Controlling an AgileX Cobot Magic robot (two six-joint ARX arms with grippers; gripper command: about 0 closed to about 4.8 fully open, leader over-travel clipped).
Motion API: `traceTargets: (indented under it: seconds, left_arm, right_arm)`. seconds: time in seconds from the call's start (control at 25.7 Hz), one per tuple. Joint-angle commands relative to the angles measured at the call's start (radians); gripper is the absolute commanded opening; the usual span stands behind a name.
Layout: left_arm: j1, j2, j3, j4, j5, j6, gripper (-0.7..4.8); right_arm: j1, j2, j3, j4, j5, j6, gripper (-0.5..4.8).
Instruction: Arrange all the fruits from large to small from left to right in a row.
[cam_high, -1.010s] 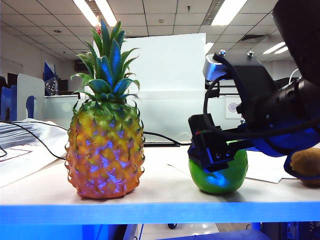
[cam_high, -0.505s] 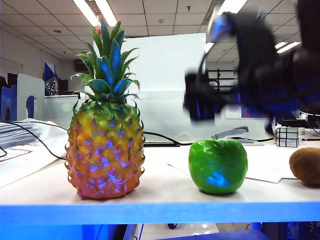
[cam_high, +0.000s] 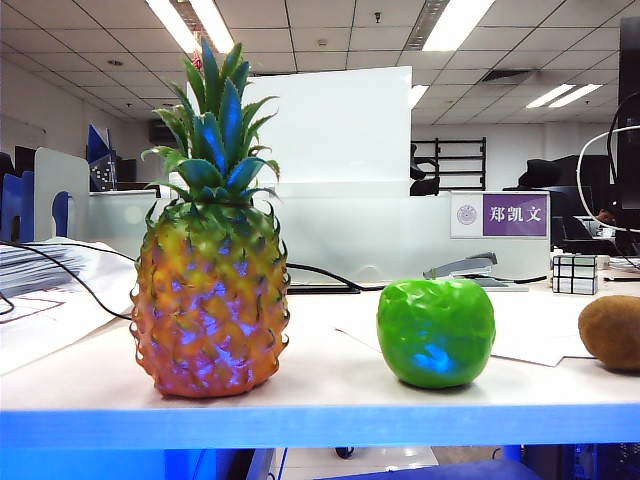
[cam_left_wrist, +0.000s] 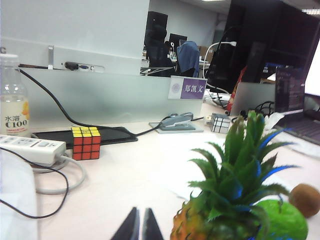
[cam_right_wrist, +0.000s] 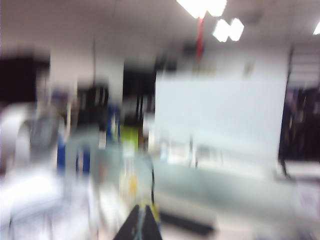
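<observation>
With the pineapple (cam_high: 210, 300), apple (cam_high: 436, 331) and kiwi (cam_high: 612, 332) lined up large to small along the tabletop's (cam_high: 320, 385) front edge, the sorting looks finished; left gripper (cam_left_wrist: 140, 227) and right gripper (cam_right_wrist: 140, 224) fingers pinched together, empty, clear of the fruit, and I'd say only parking remains.

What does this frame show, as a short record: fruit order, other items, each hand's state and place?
row, left to right in the exterior view: pineapple, apple, kiwi
order: large to small already
contact: fruits stand apart, none held
other items: coloured cube, mirror cube, stapler, power strip
left hand: shut, empty, raised, back from the pineapple
right hand: shut, empty, off the table; its wrist view is blurred
</observation>
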Motion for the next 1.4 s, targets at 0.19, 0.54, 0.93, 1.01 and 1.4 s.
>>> traceTargets:
  seconds: [0.19,0.54,0.93,1.01,1.4]
  left_arm:
    - [0.001,-0.002,0.003,0.037,0.009,-0.117,0.25]
    - [0.001,-0.002,0.003,0.037,-0.003,-0.165,0.25]
    - [0.002,-0.002,0.002,0.028,-0.002,-0.161,0.25]
    - [0.002,-0.002,0.002,0.028,-0.002,-0.161,0.25]
    - [0.002,-0.002,0.002,0.028,-0.002,-0.161,0.25]
  right_arm:
    - [0.002,-0.325,0.139,-0.789,-0.106,0.152,-0.03]
    - [0.000,-0.533,0.140,-1.051,-0.169,0.181,-0.03]
    - [0.001,-0.529,0.087,-0.992,-0.097,0.164,-0.03]
    - [0.001,-0.529,0.055,-0.917,-0.059,0.154,-0.03]
    - [0.001,-0.529,-0.071,-0.721,-0.008,0.154,-0.01]
